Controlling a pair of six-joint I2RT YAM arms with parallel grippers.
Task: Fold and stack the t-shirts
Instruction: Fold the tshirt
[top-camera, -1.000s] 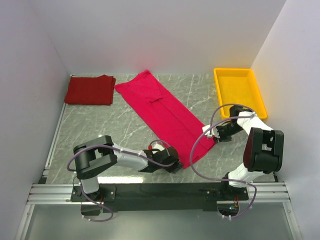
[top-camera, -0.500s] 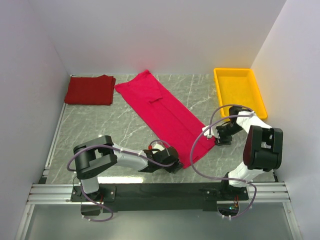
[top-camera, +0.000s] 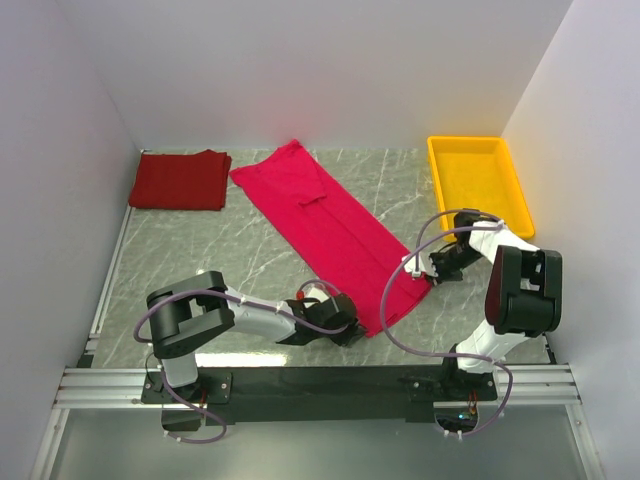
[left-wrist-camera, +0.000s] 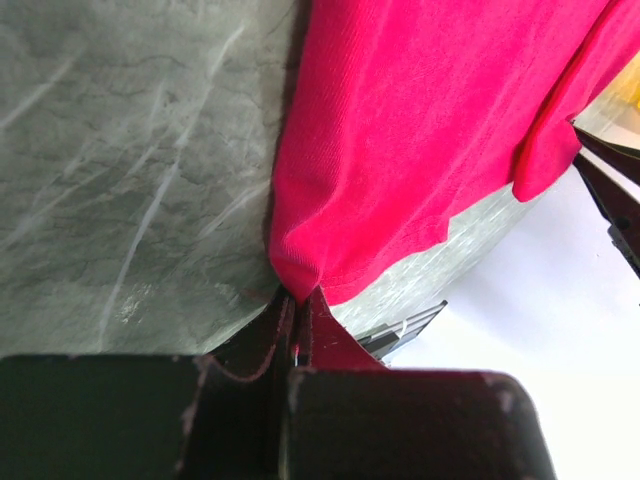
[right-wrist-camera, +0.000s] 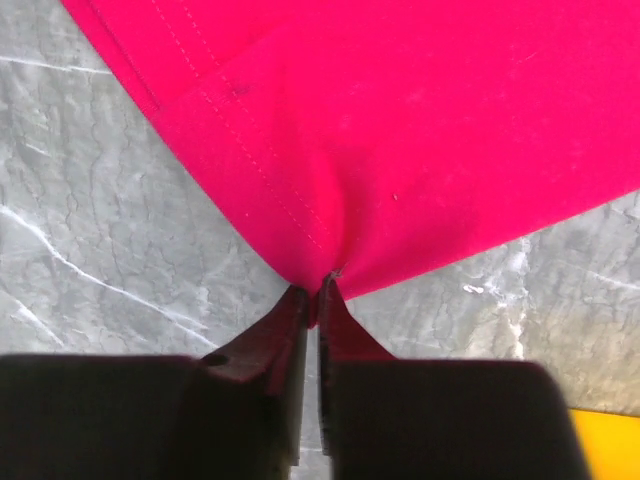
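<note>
We see the crimson t-shirt (left-wrist-camera: 400, 150) as soft matt knit cloth: a fine ribbed weave in the left wrist view, a stitched hem in the right wrist view. The darker red t-shirt (top-camera: 180, 180), upper left of the top view, looks like matt cloth too, though its weave is too small to tell. The table (top-camera: 200, 250) is smooth, grey, marble-patterned, with a faint sheen. The yellow tray (top-camera: 437, 175), upper right, is smooth plastic. The left gripper (left-wrist-camera: 294, 305) and right gripper (right-wrist-camera: 313, 295) have matt black fingers with scuffed edges. The rail (top-camera: 100, 385) along the bottom looks like bare metal.

Bright even light, soft shadows, sharp focus, a patch of glare on the table by the left arm
</note>
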